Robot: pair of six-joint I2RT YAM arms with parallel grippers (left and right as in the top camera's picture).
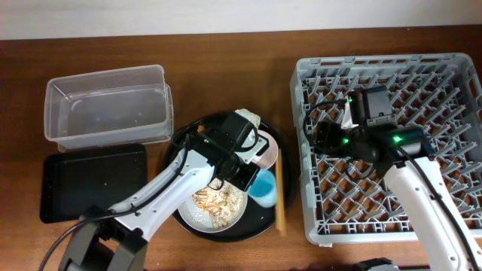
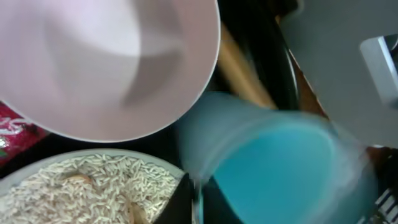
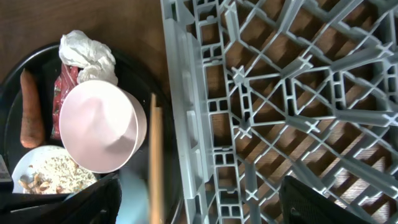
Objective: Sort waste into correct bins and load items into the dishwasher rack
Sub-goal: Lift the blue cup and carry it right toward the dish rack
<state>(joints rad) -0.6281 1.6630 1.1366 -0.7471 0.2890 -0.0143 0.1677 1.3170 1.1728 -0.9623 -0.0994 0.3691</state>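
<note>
Left wrist view: the blue cup (image 2: 280,168) fills the lens, close beside the pink bowl (image 2: 106,62) and the rice plate (image 2: 87,183). The left gripper (image 1: 248,179) is clenched on its rim. Advise a straight lift clear of the bowl before crossing to the rack (image 3: 280,93).

Right wrist view: the right gripper (image 3: 208,205) is spread wide and empty over the rack's near edge.

Overhead: a brown wooden table (image 1: 226,53), with a pale strip along its far side.

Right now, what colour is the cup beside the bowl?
Light blue, a brighter turquoise inside; the cup shows best in the left wrist view.
</note>
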